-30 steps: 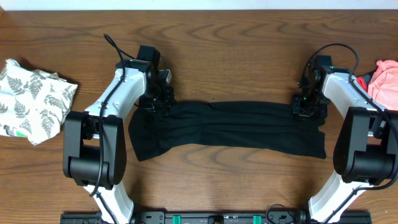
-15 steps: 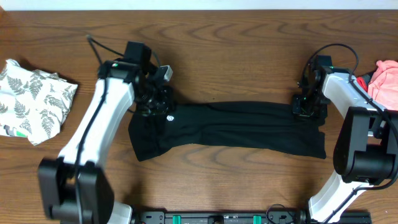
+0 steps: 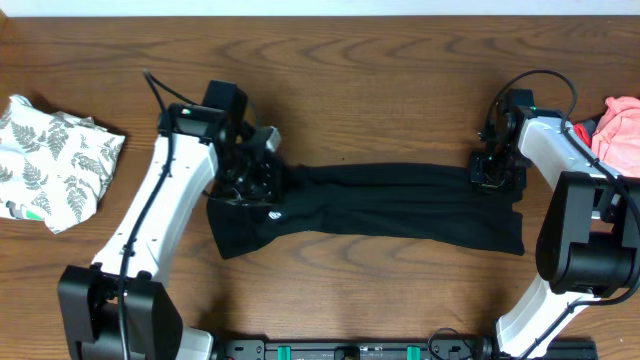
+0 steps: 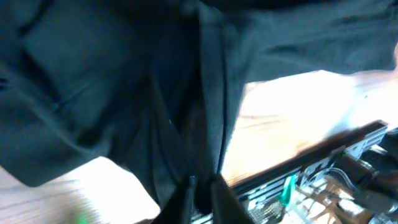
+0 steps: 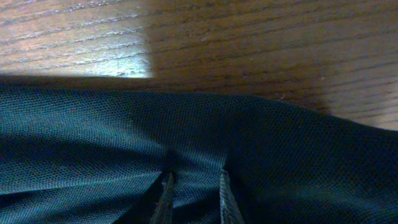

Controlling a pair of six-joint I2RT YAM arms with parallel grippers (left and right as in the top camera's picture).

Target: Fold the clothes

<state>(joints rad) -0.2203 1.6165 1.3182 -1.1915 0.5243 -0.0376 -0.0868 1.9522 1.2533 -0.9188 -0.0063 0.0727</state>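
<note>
**Surface.** The work surface is a dark wood-grain table (image 3: 380,80). In the overhead view a pale strip runs along its 12 o'clock edge. A black base rail (image 3: 350,350) with green fittings lies along the 6 o'clock edge. No more of the room is visible.

**Task items.** The black garment (image 3: 400,205) lies stretched in a long band across the table centre, from 9 o'clock to 3 o'clock. A small white logo (image 3: 275,213) shows near its 9 o'clock end. A white fern-print garment (image 3: 50,165) lies crumpled at the far 9 o'clock edge. A pink garment (image 3: 620,130) sits at the far 3 o'clock edge. Both are well apart from the black one.

**Grippers.**
- The left gripper (image 3: 258,180) is at the 9 o'clock end of the band, clenched on a gathered fold of the black garment.
- The right gripper (image 3: 495,172) is at the 3 o'clock end, clamped on the cloth's upper edge.

**View differences.**
- Overhead alone shows both side garments and the full band.
- The left wrist view, which is blurred, shows the cloth raised off the table, with a ridge running down into the narrow fingers.
- The right wrist view shows the weave of the fabric, with puckers converging between the two fingertips (image 5: 166,193), and bare wood at 12 o'clock.
</note>
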